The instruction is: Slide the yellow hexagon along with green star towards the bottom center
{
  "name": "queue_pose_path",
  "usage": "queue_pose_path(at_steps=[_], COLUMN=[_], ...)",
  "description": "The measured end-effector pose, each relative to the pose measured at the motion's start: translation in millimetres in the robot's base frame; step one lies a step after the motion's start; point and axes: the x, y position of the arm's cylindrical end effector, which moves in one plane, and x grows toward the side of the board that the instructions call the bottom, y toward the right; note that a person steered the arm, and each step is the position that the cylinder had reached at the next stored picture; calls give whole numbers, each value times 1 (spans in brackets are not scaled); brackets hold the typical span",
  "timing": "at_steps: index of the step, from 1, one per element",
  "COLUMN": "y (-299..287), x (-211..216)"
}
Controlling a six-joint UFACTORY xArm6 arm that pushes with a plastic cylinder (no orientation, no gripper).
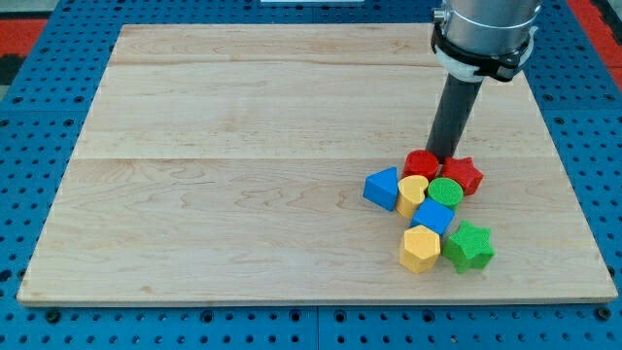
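Note:
The yellow hexagon (420, 249) lies at the lower right of the wooden board (233, 175), touching the green star (469, 245) on its right. My tip (446, 156) is at the top of the block cluster, between the red block (421, 164) and the red star (463, 175), well above the hexagon and star. The rod rises to the arm's grey cuff (483, 34) at the view's top right.
Between my tip and the hexagon lie a yellow heart-like block (412, 192), a green cylinder (445, 191) and a blue cube. The board's bottom edge (311, 301) runs just below the hexagon.

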Motion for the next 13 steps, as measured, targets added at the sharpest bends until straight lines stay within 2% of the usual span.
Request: queue_pose_path(at_steps=[1, 2, 3, 6, 7, 8, 10, 12, 13], y=[18, 68, 76, 63, 93, 93, 19, 12, -38], x=[-5, -3, 29, 39, 80, 118, 132, 140, 140])
